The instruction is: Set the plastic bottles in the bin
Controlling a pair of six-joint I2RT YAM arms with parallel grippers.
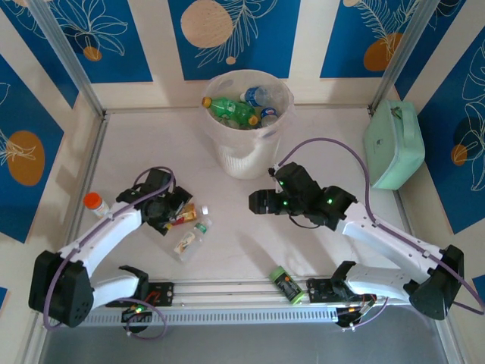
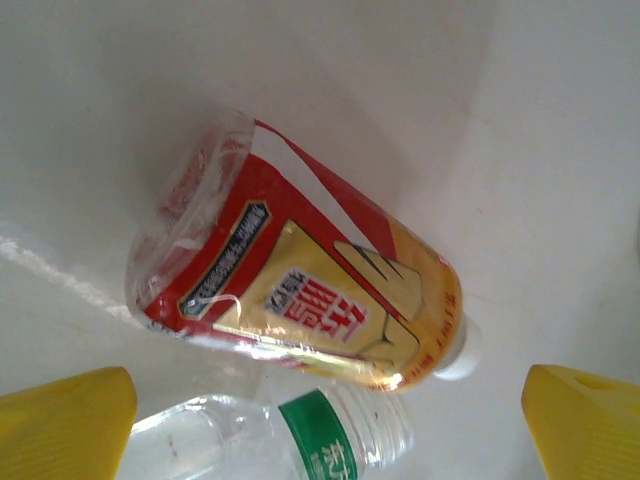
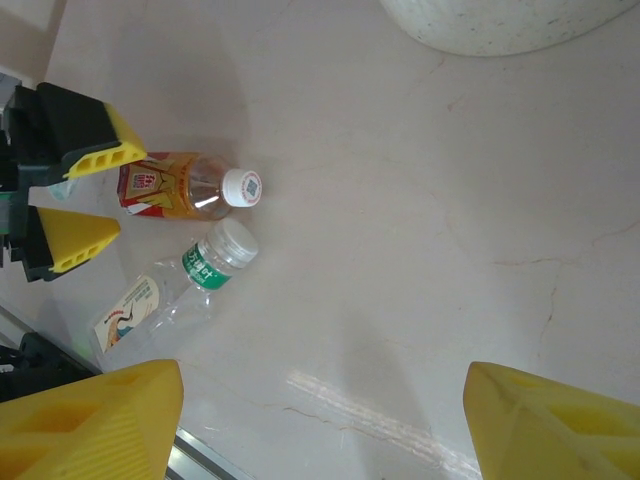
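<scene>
A red-and-yellow labelled bottle (image 2: 300, 290) with a white cap lies on the table, just beyond my left gripper (image 2: 325, 430), whose yellow fingertips (image 2: 60, 420) stand wide open on either side. Next to it lies a clear bottle with a green band (image 2: 315, 440), also seen from above (image 1: 189, 239). The top view places the left gripper (image 1: 180, 214) at the red bottle (image 1: 187, 217). My right gripper (image 1: 256, 201) hovers open over bare table (image 3: 320, 430), its jaws empty. The bin (image 1: 246, 155) at the back holds green (image 1: 231, 111) and blue-labelled bottles (image 1: 258, 96).
An orange-capped bottle (image 1: 93, 202) stands by the left arm. A dark cylinder with a green cap (image 1: 286, 286) lies near the front rail. A mint-green case (image 1: 394, 144) leans at the right wall. The bin's base (image 3: 500, 20) shows in the right wrist view.
</scene>
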